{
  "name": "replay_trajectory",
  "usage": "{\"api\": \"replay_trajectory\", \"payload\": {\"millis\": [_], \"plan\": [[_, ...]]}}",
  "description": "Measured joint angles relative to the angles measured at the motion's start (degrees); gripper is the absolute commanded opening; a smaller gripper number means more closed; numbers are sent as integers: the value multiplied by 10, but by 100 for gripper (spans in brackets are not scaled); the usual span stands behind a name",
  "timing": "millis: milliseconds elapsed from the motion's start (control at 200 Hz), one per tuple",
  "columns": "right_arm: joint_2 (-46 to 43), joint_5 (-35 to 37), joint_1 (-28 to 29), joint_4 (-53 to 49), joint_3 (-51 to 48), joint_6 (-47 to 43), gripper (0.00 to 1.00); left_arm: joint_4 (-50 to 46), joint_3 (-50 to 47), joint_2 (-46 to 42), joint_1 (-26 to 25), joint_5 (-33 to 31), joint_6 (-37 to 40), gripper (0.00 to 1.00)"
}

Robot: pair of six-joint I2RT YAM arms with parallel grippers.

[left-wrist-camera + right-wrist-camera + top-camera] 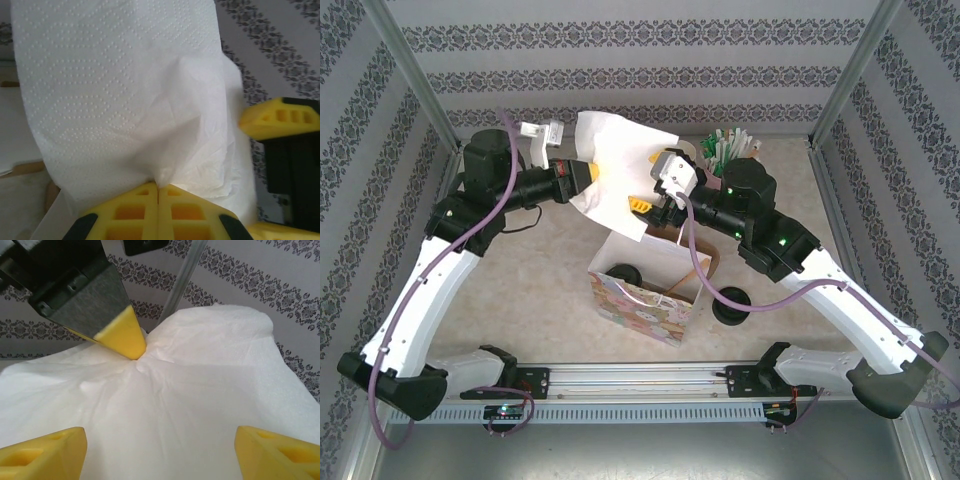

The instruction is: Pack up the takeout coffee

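A patterned gift bag (638, 308) stands open at the table's middle. Inside it sits the takeout coffee (625, 275), its black dome lid showing. My left gripper (594, 176) is shut on a white paper napkin (615, 165) and holds it up in the air behind the bag. In the left wrist view the napkin (125, 90) bunches into the closed tips of the left gripper (159, 186). My right gripper (650, 183) faces the napkin (190, 400) from the other side. The right gripper (160, 455) is open, its yellow fingers wide apart and clear of the sheet.
A squat black pile of lids (732, 303) rests on the table right of the bag. A holder of green and white sticks (728, 150) stands at the back right. Patterned walls close in the back and sides.
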Motion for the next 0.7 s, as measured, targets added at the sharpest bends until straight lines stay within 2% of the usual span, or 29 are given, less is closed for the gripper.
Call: {"api": "replay_trajectory", "payload": {"millis": [240,545,699], "plan": [[-14,0,0,9,-23,-21,90,56,-39,-23,-48,46,-34,0],[-37,-23,6,35,-55,-23,91,98,-53,-19,-97,58,-59,0],[-40,-41,18,43,-59,-29,88,106,-53,-11,-112,57,-60,0]]}}
